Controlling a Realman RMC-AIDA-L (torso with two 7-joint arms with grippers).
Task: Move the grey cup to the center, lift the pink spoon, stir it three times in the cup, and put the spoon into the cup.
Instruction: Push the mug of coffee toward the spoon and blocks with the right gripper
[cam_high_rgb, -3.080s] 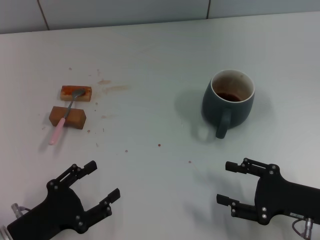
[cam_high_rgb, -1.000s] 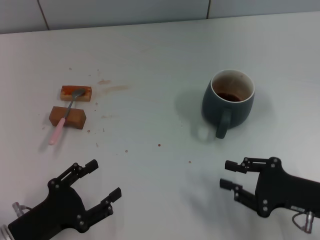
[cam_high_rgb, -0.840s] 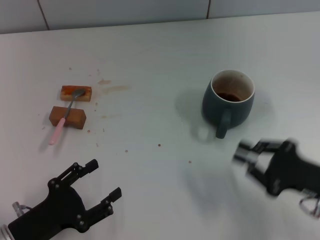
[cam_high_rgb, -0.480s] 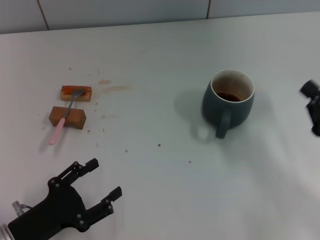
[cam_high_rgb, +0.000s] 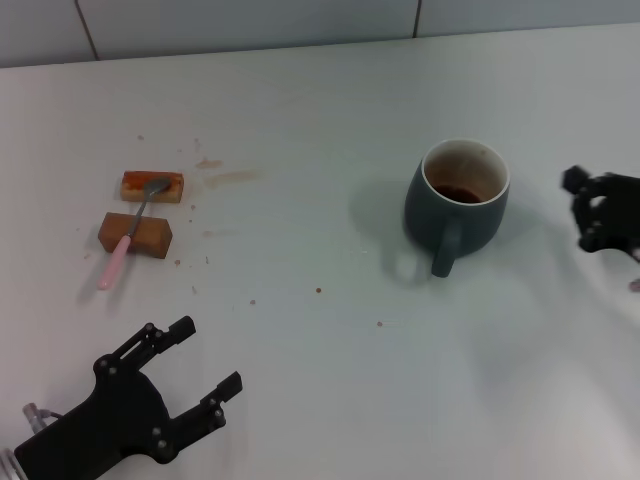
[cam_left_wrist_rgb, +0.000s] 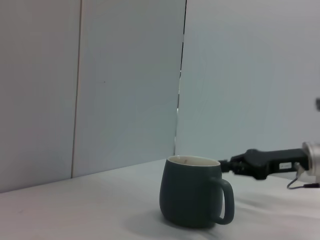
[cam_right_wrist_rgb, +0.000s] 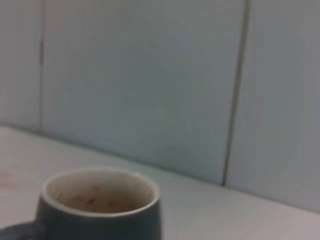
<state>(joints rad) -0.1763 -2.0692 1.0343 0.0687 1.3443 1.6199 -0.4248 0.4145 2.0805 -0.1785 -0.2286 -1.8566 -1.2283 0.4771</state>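
Looking at the work, I judge that nothing of the task is done yet: the grey cup (cam_high_rgb: 458, 203) stands on the white table (cam_high_rgb: 320, 110) off to my right of the middle, upright, handle turned toward the robot, with a brown stain at its bottom and nothing in it. My right gripper (cam_high_rgb: 598, 212) hangs at the edge of the head view, beside the cup on the side away from the spoon, apart from it and about level with its rim; it is closed. Its wrist camera faces the cup's rim and stained inside, so the cup lies straight ahead of it. My left gripper (cam_high_rgb: 190, 372) sits low and near the robot with its two fingers spread and nothing between them; the pink spoon (cam_high_rgb: 127, 236) lies well ahead of its jaws, untouched. The spoon's metal bowl rests on the farther of the two orange-brown blocks (cam_high_rgb: 152, 186), its shaft crosses the nearer one, and its pink handle end points down toward the table. Brown smears and crumbs dot the surface near the blocks. What is left, as I read it, is everything: shifting the cup to the centre, lifting the spoon, three stirs, and leaving the spoon in the cup.
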